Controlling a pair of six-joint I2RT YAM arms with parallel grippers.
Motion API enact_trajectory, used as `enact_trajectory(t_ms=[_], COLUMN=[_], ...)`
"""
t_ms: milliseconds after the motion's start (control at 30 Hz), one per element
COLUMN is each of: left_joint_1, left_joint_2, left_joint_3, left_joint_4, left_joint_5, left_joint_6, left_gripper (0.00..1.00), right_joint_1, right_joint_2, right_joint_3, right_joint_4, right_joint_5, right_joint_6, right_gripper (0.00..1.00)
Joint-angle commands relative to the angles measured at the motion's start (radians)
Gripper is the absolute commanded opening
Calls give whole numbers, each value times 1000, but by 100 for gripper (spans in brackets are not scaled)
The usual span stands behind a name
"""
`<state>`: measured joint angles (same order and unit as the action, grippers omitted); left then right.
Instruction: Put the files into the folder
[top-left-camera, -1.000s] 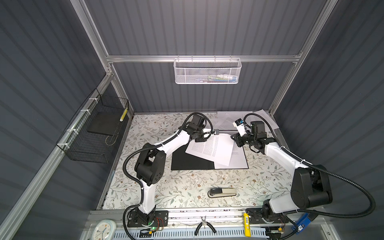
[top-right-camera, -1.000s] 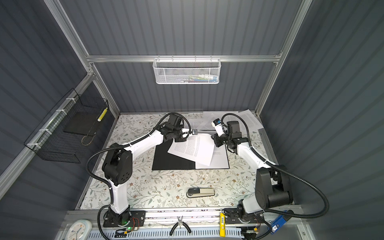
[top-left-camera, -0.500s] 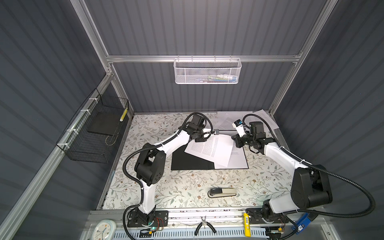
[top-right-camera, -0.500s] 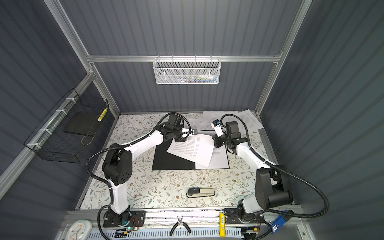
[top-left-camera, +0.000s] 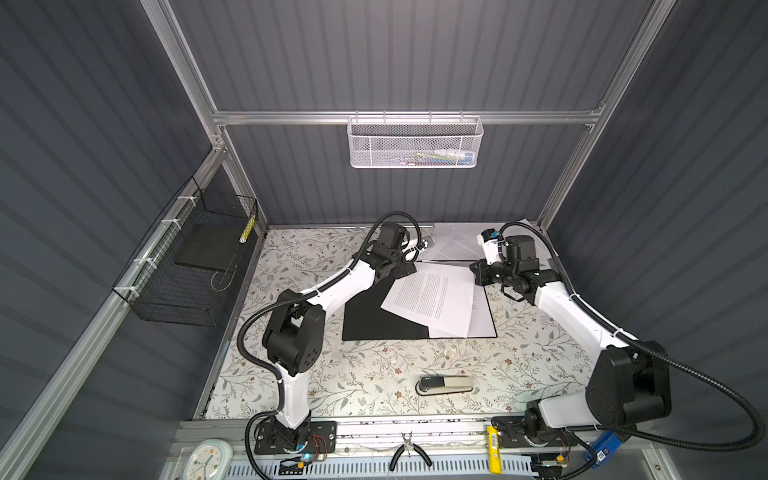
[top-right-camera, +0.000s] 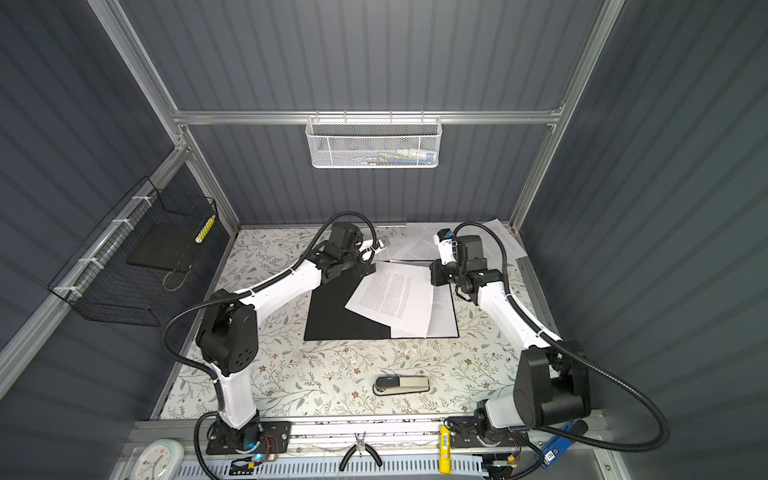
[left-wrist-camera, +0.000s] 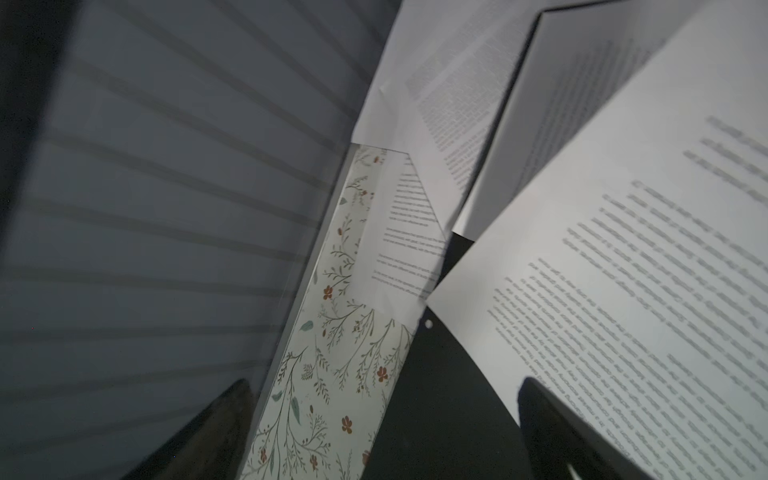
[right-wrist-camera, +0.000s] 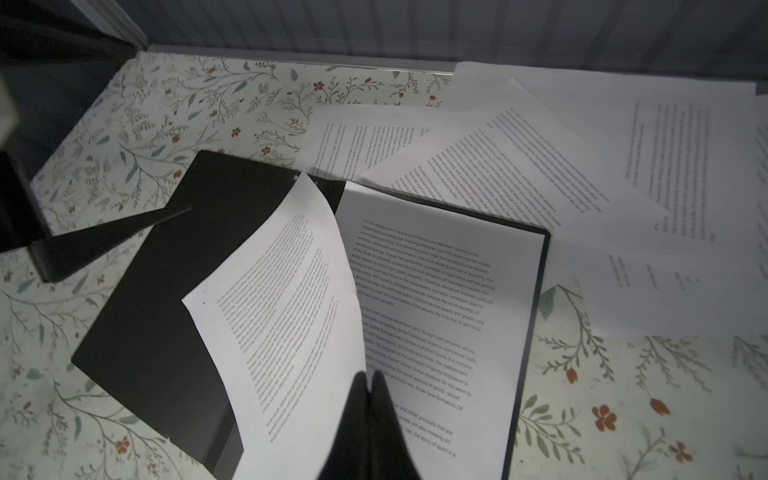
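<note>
- Step: seating a skewed sheet that lies across the open folder on the counter. One page is already inside.
- right tool is pinched tight on that sheet's edge. left tool is spread wide, empty.
- Next: square the sheet onto the page and let go. Then fetch the loose sheets behind the folder.

Matt black folder, thin white paper files, smooth floral-printed tabletop, white metal mesh basket

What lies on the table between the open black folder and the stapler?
Nothing: both top views show only bare floral table cover between the folder and the stapler.
</note>
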<state>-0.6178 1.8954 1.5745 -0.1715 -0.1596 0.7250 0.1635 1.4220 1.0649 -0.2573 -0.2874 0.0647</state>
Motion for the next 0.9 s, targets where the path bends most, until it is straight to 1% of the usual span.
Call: enact_trajectory(t_ms=[0,67,167,200,300,400,500,600,733,767,867], left_joint_1=[9,9,9,9,9,9,9,9,9,9,9], left_joint_2=[-105,-146,-229,-262,-351,-422,-476,-516,-559,-572,-607], left_joint_3=[92,96,47,17,-69,-113,-129,-142,-151,-201,-259], left_joint_4=[-30,-109,-211,-232,-263,-314,-367,-419,-484,-488,-479], left_joint_5=[-128,-137,-109,-85,-9,53,105,164,181,176,189], left_joint_6=[-366,-501,-688,-735,-802,-824,-845,-847,-830,-826,-828], left_gripper=[100,100,100,100,100,100,100,100,100,100,100], right_joint_1=[-56,-94,-160,-184,-262,-320,-360,-414,-445,-448,-447], right_joint_2=[-37,-76,-120,-131,-163,-188,-204,-203,-202,-205,-221], right_joint_3=[-10,-72,-141,-162,-211,-241,-264,-273,-281,-284,-303], right_joint_4=[-66,-13,25,38,65,83,94,114,129,134,144], right_joint_5=[17,13,2,-11,-25,-20,10,8,27,30,61], right_joint_6=[177,244,314,328,384,418,453,492,522,528,542], right_gripper=[0,0,0,0,0,0,0,0,0,0,0])
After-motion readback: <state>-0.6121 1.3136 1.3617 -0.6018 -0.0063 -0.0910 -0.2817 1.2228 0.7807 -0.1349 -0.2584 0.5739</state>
